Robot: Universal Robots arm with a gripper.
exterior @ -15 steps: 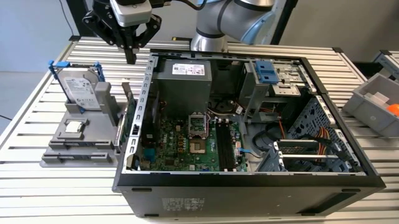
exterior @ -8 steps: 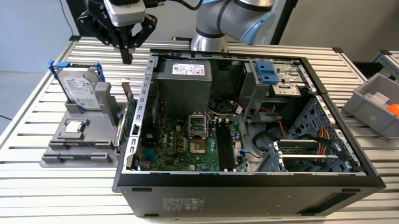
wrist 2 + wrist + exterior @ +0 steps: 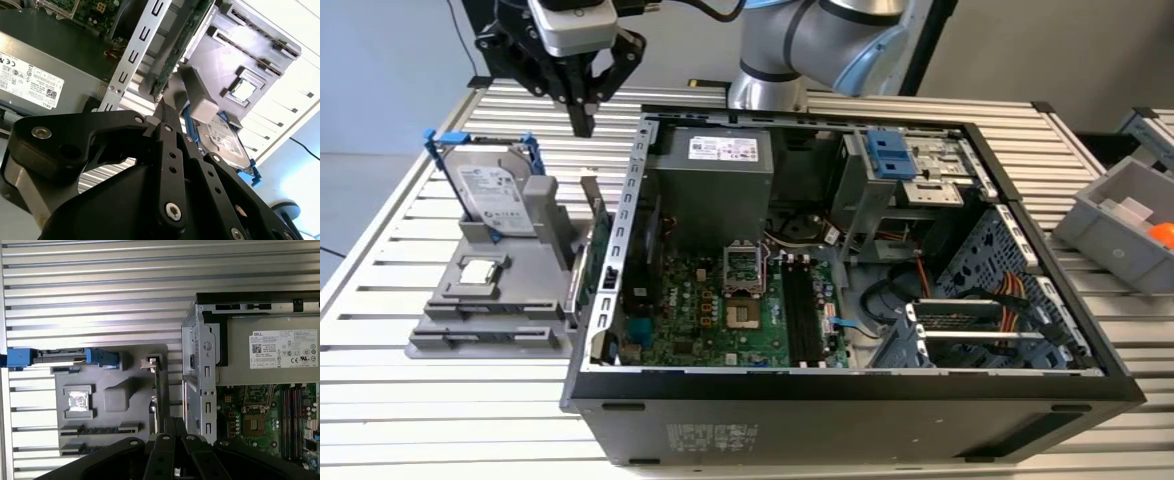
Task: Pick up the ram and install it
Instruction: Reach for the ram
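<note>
The thin green expansion card stands edge-on in the grey holder (image 3: 494, 300) on the desk (image 3: 400, 400), left of the computer case (image 3: 854, 400), its lower edge hidden. The fingers (image 3: 582, 110) are closed and empty above its far end.

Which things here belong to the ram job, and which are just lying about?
Job: ram in the low slots of the grey fixture, gripper, memory slots in the open case.
Lying about: hard drive, expansion card, processor chip, grey bin.

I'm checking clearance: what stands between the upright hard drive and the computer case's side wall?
In the exterior view, the expansion card and a grey post stand in the grey fixture between hard drive and case wall.
</note>
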